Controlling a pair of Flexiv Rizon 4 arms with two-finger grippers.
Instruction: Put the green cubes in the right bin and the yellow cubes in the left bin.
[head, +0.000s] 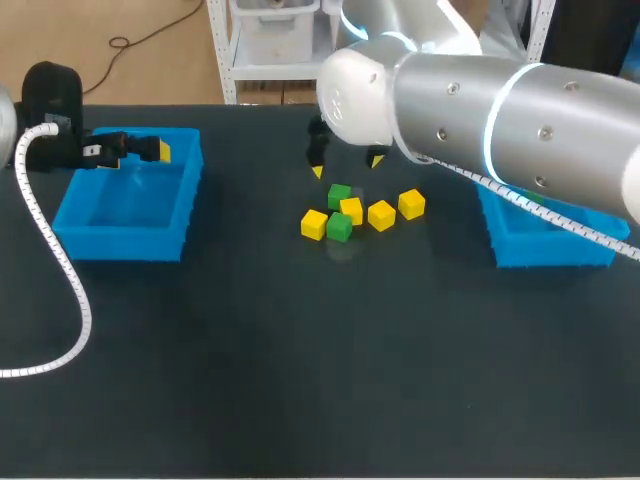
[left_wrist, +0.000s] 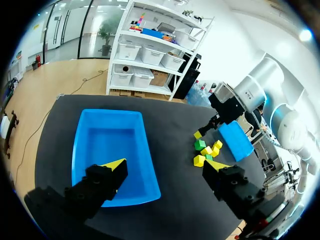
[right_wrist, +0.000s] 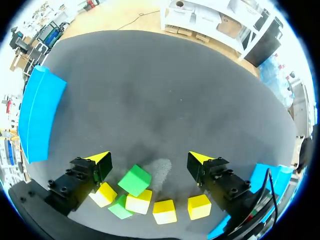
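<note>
Over the cluster of smooth, sharp-edged yellow cubes (head: 380, 215) and green cubes (head: 339, 194) on the matte black table (head: 300, 350) the right gripper (head: 346, 165) is held wide and empty, while well left of that cluster the left gripper (left_wrist: 165, 165) is spread empty above the glossy blue left bin (head: 70, 215)

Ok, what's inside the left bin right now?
In the left bin only bare blue floor shows, no cubes. The left gripper hangs over it, and one finger covers a corner in the left wrist view, so that bit is unseen.
</note>
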